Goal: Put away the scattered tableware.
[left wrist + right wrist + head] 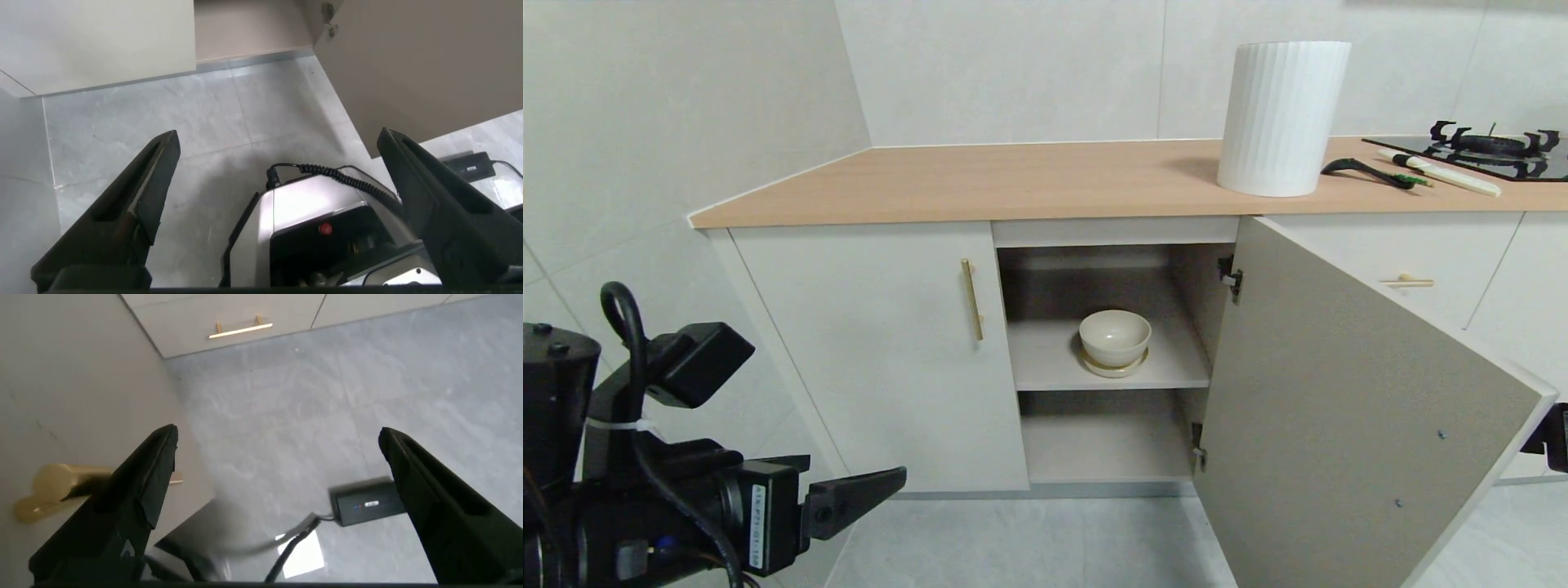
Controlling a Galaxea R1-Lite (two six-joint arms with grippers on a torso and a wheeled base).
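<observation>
A: How far along is it?
B: The bowl [1115,333] sits on a plate [1115,369] on the cupboard's upper shelf [1045,359], and the door [1339,408] is open. I judge 2 items are left: a black spoon [1368,170] and what look like chopsticks [1450,174], both on the worktop [1013,180].
A: And the arms?
B: The left tool [278,139] and the right tool [278,433] both gape wide, empty.

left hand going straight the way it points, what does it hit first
Likely the kick strip under the open cabinet; the left hand aims there, but depth is unclear and floor may come first.

Left hand [276,139] and right hand [276,434], both empty, jaws wide apart, angled downward.
</observation>
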